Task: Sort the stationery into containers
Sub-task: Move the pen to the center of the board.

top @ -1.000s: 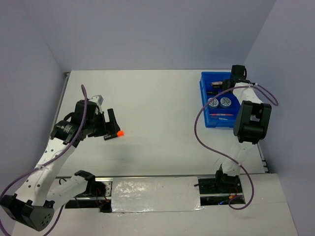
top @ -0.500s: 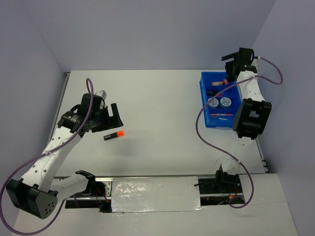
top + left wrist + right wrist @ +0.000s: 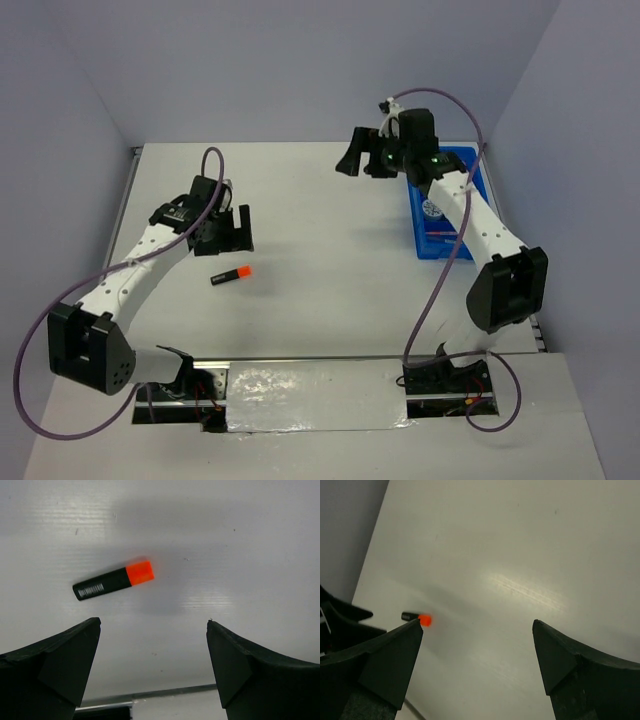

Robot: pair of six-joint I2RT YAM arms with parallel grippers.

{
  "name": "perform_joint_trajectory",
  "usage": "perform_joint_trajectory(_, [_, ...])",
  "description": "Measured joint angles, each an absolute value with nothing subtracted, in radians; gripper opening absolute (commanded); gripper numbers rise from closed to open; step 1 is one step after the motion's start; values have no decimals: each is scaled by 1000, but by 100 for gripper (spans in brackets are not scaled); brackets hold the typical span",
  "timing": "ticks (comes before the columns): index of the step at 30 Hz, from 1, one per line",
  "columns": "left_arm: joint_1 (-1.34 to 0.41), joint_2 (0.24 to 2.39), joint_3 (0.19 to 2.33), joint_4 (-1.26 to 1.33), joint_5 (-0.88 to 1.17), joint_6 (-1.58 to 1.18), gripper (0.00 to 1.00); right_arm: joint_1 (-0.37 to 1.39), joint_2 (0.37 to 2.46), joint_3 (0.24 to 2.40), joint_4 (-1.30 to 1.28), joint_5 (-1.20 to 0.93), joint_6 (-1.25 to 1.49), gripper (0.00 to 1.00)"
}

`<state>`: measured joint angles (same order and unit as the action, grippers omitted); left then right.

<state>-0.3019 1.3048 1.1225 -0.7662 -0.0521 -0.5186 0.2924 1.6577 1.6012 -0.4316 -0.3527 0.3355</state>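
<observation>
Count: 1 orange-capped highlighter [image 3: 231, 274], loose on the table [image 3: 320, 220], left side. 1 blue tray [image 3: 445, 252], far right. In it, 1 patterned disc [image 3: 432, 209] visible, plus what looks like 1 thin pen [image 3: 441, 235]. The right arm [image 3: 470, 215] covers most of the tray, so can't count further. Grippers: 2, left gripper [image 3: 235, 230] and right gripper [image 3: 362, 163].

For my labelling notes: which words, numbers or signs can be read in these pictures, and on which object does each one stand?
No text can be read in any view.
Black plastic highlighter with an orange cap: white print like a barcode on its black body, too small to read.
Nothing else shows any lettering.
</observation>
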Motion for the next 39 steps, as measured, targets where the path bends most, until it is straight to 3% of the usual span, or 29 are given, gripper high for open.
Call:
perform_joint_trajectory(6, [-218, 1436, 1134, -718, -40, -441, 99, 302, 1584, 1469, -476, -422, 245, 99])
perform_joint_trajectory(10, [-157, 1465, 1134, -741, -94, -500, 99, 481, 1543, 1470, -514, -368, 178, 100])
perform_joint_trajectory(14, [-92, 1422, 1134, -812, -192, -625, 99, 743, 1534, 1460, -534, -136, 349, 100])
perform_joint_trajectory(19, [-28, 1301, 1159, -906, -310, -722, 99, 949, 1576, 1409, -543, 185, 690, 100])
perform_joint_trajectory(22, [-4, 1205, 1201, -974, -379, -779, 99, 1003, 1718, 1511, -570, 240, 878, 100])
perform_joint_trajectory(27, [23, 1019, 1387, -1055, -432, -788, 99, 1033, 2118, 1875, -673, 256, 1156, 99])
perform_joint_trajectory(32, [-26, 929, 1461, -1011, -393, -767, 99, 1081, 2380, 2111, -836, 249, 1358, 94])
perform_joint_trajectory(39, [-88, 896, 1354, -966, -242, -730, 99, 1124, 2465, 2235, -971, 285, 1504, 86])
